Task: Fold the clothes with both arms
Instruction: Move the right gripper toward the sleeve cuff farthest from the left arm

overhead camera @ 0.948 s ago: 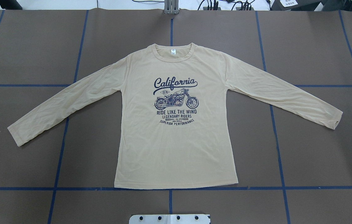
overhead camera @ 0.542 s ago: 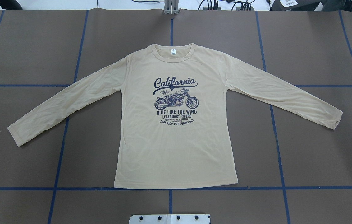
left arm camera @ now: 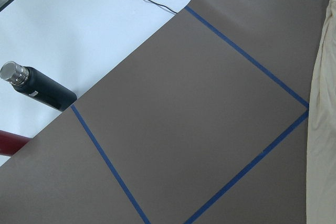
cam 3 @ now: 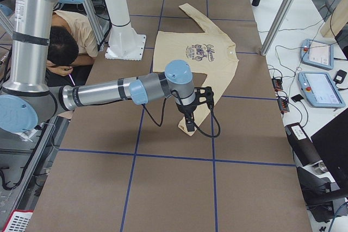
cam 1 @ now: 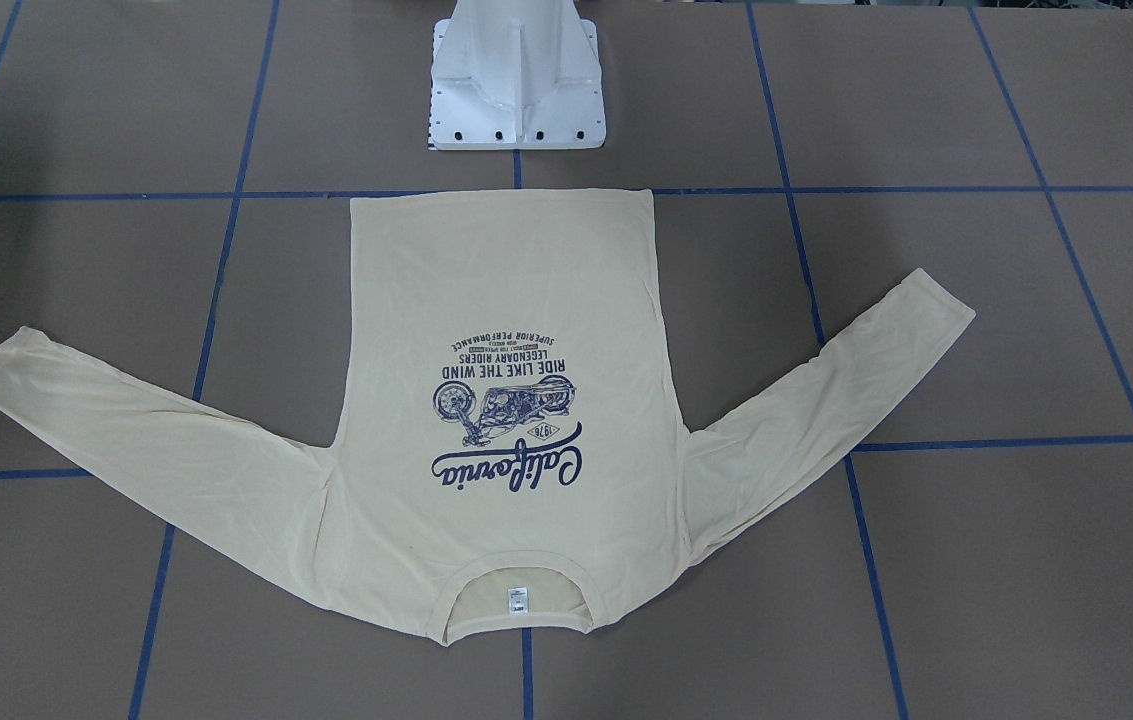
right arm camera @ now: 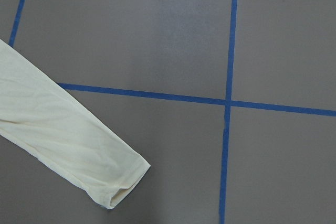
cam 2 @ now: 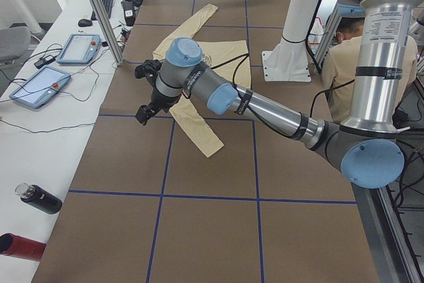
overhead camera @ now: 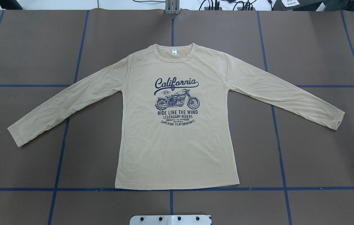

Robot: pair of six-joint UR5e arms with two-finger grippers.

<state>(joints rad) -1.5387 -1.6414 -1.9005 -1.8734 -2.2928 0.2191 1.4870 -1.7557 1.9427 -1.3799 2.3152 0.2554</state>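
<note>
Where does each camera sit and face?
Front-facing: across table, facing pedestal; T-shirt collar nearest.
Overhead: behind robot, looking forward; pedestal edge.
Exterior left: table's end; left arm near.
Exterior right: opposite end; right arm near.
Left wrist: down on table, bottle; no robot parts.
Right wrist: down on sleeve cuff; no robot parts.
All share the T-shirt.

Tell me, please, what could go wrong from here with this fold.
The T-shirt lies flat and thin, so the right gripper, hanging near the sleeve cuff, may pinch only one layer or miss. The black cable looping beside it could snag the sleeve. Uneven lifts might skew the fold.
</note>
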